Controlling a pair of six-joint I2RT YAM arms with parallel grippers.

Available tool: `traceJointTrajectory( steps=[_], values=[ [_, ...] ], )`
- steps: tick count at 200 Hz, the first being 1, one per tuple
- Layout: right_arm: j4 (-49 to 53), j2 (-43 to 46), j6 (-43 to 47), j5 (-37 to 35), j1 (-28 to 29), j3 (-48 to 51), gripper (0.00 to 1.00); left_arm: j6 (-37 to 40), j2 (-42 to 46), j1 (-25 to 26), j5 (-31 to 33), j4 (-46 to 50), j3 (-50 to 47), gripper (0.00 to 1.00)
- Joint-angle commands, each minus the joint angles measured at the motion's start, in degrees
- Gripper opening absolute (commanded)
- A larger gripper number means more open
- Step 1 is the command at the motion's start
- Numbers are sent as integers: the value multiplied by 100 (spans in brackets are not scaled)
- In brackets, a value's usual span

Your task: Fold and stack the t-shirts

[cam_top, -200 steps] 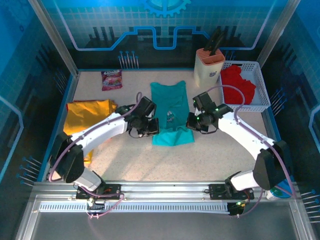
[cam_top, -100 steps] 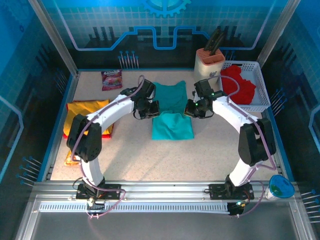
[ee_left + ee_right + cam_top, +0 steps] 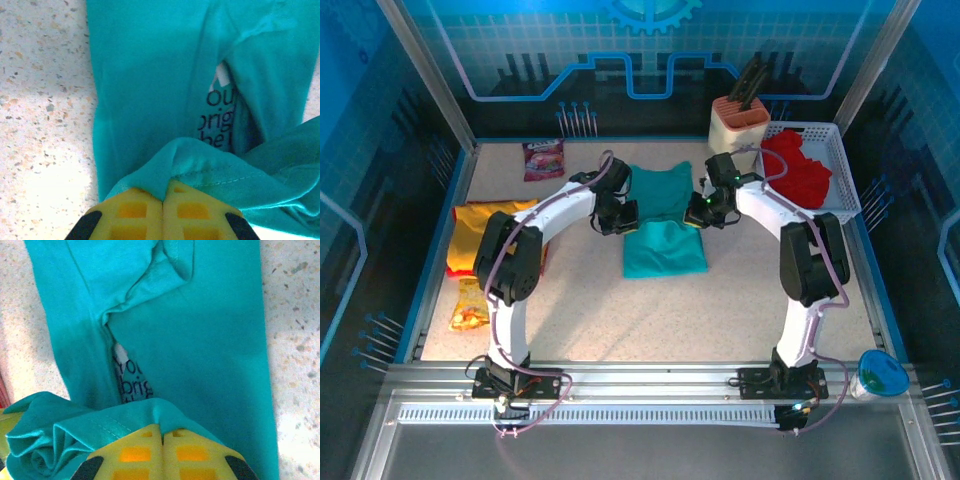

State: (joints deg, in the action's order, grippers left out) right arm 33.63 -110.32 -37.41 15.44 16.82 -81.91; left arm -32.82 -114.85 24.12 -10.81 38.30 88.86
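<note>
1. Teal cloth is lying mid-frame in the top view. This is the teal t-shirt [image 3: 665, 240], resting on the speckled table [image 3: 620, 320] between my two arms.
2. I am holding it by the hem on both sides. The left gripper [image 3: 163, 200] is pinched tight on a stitched edge at the shirt's left side. The right gripper [image 3: 161, 432] is clamped the same way on the right side. In both wrist views the yellow pads are meeting with cloth caught between them.
3. I am judging the step in hand to be a fold of the lower third, with the pinched hem travelling over the body towards the upper part of the frame. The dark chest print is peeking out of the fold's mouth in both wrist views.
4. To do this well, I am planning to move both arms at one pace and one height. The hem should stay taut between them and land square across the middle of the shirt, low over the cloth, before I let go.
5. I am watching the loose bunch at the lower left of the right wrist view, since slack there could set a crease.
6. The yellow t-shirt [image 3: 485, 235] is lying at the left, and the red t-shirt [image 3: 798, 168] is sitting in the white basket [image 3: 847, 180] at the upper right.
</note>
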Motion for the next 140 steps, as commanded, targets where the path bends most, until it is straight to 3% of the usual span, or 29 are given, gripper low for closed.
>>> traceJointTrajectory(
  steps=[1, 8, 24, 35, 49, 88, 116, 140],
  values=[
    [-182, -360, 76, 90, -90, -227, 4, 131, -223, -133, -76, -110, 192, 5],
    [-214, -477, 83, 128, -125, -318, 14, 127, -317, -180, -62, -111, 229, 13],
    [-102, -712, 115, -5, -187, -558, 38, 167, -524, -294, 32, -48, 395, 41],
    [-45, -738, 137, -187, -217, -628, 48, 228, -598, -378, 80, 34, 511, 50],
    [-21, -578, 141, -378, -246, -567, 66, 299, -519, -467, 217, 181, 597, 54],
    [9, 366, 170, -638, -145, 8, 73, 293, 221, -543, 79, 146, 147, 55],
    [-546, 872, -40, -13, 57, 642, 77, 1, 623, -263, -350, -263, -283, 51],
    [-1243, 992, -524, 597, 220, 1246, 78, -202, 472, 75, -555, -573, -254, 50]
  ],
)
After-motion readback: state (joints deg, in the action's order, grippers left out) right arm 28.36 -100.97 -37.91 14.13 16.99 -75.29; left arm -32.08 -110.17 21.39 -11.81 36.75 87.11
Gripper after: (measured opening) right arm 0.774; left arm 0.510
